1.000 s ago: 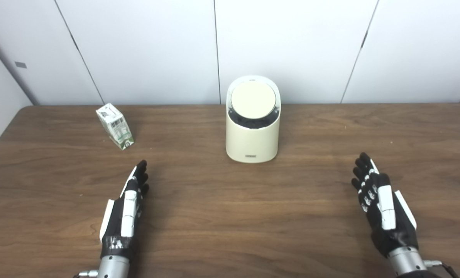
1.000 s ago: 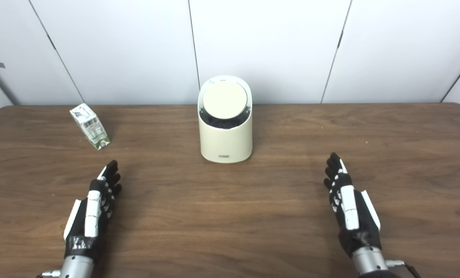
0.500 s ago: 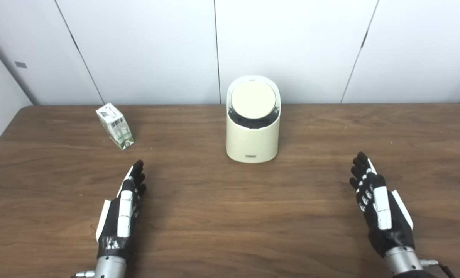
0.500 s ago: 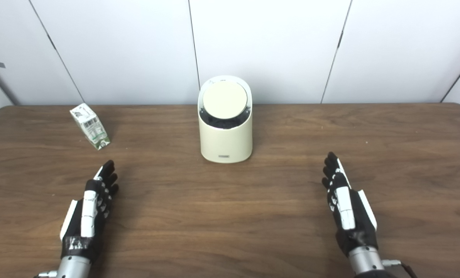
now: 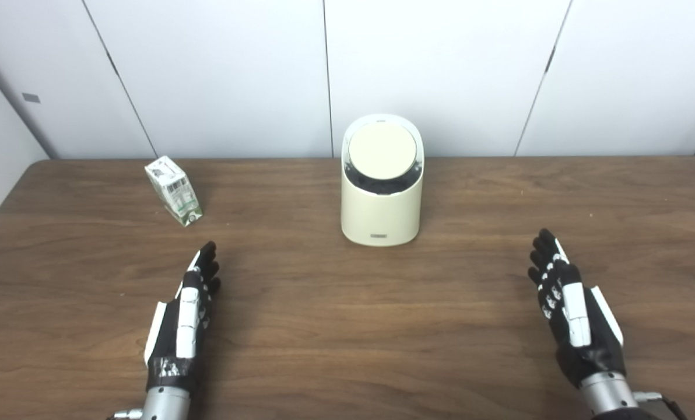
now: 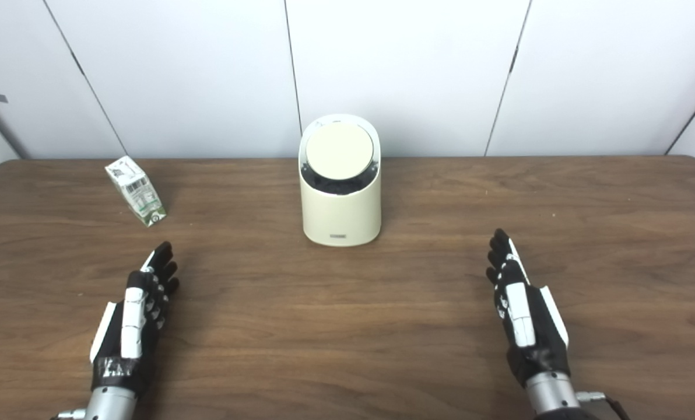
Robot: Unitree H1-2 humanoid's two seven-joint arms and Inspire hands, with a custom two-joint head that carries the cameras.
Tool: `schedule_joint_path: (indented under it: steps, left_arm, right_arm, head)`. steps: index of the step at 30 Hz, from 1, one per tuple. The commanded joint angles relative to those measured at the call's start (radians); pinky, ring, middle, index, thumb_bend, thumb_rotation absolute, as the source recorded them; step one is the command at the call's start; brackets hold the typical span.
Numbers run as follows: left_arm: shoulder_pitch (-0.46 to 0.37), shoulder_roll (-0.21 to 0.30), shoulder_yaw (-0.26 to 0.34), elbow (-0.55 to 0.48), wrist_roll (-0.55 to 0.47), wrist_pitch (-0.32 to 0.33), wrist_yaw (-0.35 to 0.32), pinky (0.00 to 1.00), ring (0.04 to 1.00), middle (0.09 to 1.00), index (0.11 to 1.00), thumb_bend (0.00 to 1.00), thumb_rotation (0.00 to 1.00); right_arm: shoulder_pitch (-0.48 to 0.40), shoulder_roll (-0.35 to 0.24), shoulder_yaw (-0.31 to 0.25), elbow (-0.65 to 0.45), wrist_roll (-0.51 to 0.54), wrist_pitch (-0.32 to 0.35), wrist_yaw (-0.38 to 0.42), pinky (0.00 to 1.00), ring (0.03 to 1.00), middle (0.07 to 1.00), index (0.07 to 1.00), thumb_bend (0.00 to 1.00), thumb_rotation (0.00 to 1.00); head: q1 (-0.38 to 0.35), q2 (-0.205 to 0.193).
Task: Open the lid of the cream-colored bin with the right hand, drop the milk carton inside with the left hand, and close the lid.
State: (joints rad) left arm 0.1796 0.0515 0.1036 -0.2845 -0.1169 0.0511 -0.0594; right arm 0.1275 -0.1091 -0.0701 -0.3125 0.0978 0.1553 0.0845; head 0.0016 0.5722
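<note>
Left hand [image 5: 183,318] drifted slightly back; milk carton [image 5: 173,190] well beyond, untouched.

head pair, side by side | face forward and down | share table [image 5: 347,303] | mid-range

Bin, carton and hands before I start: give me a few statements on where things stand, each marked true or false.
1. The lid of the cream-colored bin is shut. True.
2. The left hand holds the milk carton. False: the carton sits on the table, apart from the hand, whose fingers are spread and hold nothing.
3. The right hand touches the bin. False: it is open, well off to the bin's right and nearer the camera.
4. The carton is left of the bin. True.
</note>
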Motion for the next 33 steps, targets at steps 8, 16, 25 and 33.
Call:
schedule_joint_path:
  steps: [8,16,25,33]
  left_arm:
    - [-0.008,0.021,0.000,-0.032,-0.003,-0.036,-0.008,1.00,1.000,1.000,1.000,0.57,1.00]
    - [-0.006,0.024,0.001,-0.033,-0.007,-0.035,-0.008,1.00,1.000,1.000,1.000,0.58,1.00]
    - [-0.005,0.028,0.000,-0.031,-0.008,-0.042,-0.010,1.00,1.000,1.000,1.000,0.58,1.00]
    - [-0.006,0.025,-0.001,-0.039,-0.003,-0.039,-0.007,1.00,1.000,1.000,1.000,0.58,1.00]
  right_arm:
    - [-0.017,0.001,0.007,-0.041,-0.008,-0.035,-0.004,1.00,1.000,1.000,1.000,0.68,0.97]
    - [-0.015,0.008,0.014,-0.057,-0.026,-0.018,-0.013,1.00,1.000,1.000,1.000,0.68,0.96]
    - [-0.014,0.008,0.015,-0.069,-0.026,-0.004,-0.011,1.00,1.000,1.000,1.000,0.67,0.94]
    - [-0.013,0.008,0.016,-0.074,-0.028,0.001,-0.011,1.00,1.000,1.000,1.000,0.68,0.92]
  head:
    - [-0.006,0.004]
    - [-0.015,0.006]
    - [-0.016,0.007]
    - [-0.015,0.011]
